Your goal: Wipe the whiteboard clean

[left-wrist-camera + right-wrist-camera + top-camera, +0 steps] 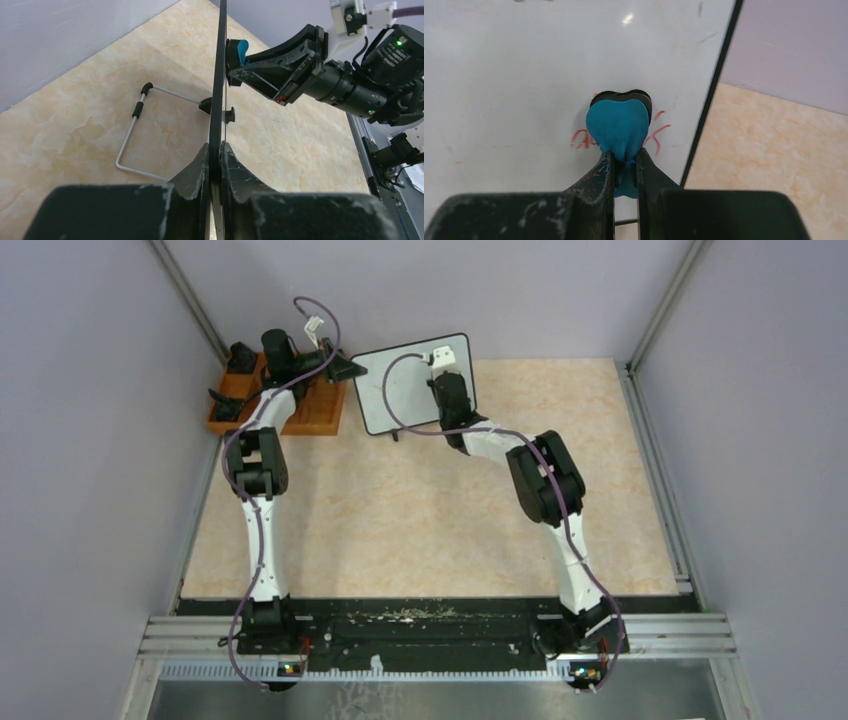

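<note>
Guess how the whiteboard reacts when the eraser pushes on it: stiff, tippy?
Probably stiff: edge-on, the whiteboard looks thin but straight with the blue eraser against it. Likely light and tip-prone alone, since only a thin wire stand backs it. The left gripper clamped on its edge should keep it from sliding or tipping.

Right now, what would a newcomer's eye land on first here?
The whiteboard is held upright at the table's far side, its edge pinched by the left fingers. The right fingers hold a blue eraser against its face, right over smudged red writing.
</note>
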Robot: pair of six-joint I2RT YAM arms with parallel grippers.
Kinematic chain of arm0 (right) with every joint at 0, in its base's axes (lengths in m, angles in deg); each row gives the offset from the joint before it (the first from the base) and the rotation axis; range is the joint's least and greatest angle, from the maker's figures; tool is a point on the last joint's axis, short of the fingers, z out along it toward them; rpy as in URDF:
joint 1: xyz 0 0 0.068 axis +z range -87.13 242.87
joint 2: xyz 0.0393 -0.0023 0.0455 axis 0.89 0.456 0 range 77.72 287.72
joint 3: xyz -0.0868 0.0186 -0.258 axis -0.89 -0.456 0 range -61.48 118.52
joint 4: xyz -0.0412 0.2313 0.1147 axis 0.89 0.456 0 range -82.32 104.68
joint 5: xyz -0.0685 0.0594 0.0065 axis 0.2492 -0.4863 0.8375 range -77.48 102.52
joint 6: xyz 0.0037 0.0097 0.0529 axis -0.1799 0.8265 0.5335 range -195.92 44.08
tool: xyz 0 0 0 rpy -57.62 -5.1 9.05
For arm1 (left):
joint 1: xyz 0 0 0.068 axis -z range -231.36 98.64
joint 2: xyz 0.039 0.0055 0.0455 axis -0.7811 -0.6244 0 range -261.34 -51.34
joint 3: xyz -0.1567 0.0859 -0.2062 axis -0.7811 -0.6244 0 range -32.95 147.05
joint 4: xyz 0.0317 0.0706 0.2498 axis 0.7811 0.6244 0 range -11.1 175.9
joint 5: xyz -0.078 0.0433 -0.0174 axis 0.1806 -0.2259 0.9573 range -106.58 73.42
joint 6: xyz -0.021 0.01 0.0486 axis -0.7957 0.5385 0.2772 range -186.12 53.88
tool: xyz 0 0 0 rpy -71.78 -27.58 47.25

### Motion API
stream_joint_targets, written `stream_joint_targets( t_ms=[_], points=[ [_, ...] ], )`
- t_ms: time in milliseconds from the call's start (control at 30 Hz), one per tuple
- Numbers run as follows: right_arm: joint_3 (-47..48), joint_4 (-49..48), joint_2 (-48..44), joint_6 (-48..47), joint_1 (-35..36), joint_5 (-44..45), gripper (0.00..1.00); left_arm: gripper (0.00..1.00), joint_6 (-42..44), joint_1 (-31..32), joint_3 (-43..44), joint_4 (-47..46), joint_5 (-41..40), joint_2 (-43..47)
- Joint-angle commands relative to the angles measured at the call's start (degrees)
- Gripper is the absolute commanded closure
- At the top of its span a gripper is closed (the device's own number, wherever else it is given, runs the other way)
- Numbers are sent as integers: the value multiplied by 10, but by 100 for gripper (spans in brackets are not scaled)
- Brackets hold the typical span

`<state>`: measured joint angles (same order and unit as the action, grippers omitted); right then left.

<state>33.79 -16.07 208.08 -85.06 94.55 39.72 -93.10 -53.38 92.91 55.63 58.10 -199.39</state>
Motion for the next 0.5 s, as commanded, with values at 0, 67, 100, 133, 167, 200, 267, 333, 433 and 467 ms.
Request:
stream_joint_targets(
  t_ms=[0, 67, 100, 133, 167, 200, 267, 333, 433, 467],
  points=[
    [-17, -35, -58, -15, -32, 28, 100, 100, 34, -6, 12, 9, 10, -19],
    [-26, -39, -65, -18, -39, 28, 100, 100, 32, -7, 13, 9, 10, -19],
    [-29, -41, -69, -19, -43, 27, 100, 100, 32, -7, 14, 9, 10, -19],
    [-32, -41, -72, -19, -46, 24, 100, 100, 31, -7, 15, 9, 10, -19],
    [-34, -41, -74, -21, -48, 22, 100, 100, 31, -7, 15, 9, 10, -19],
    [-34, -41, -75, -23, -48, 22, 100, 100, 30, -6, 16, 9, 10, -20],
    [-32, -39, -78, -23, -49, 13, 100, 100, 28, -6, 15, 8, 10, -21],
    [-26, -31, -77, -17, -48, 0, 100, 100, 26, -6, 16, 8, 12, -22],
    [-18, -25, -73, -11, -41, -14, 100, 100, 25, -7, 14, 8, 14, -23],
    [-15, -24, -72, -12, -37, -16, 100, 100, 25, -7, 15, 9, 14, -24]
  ],
)
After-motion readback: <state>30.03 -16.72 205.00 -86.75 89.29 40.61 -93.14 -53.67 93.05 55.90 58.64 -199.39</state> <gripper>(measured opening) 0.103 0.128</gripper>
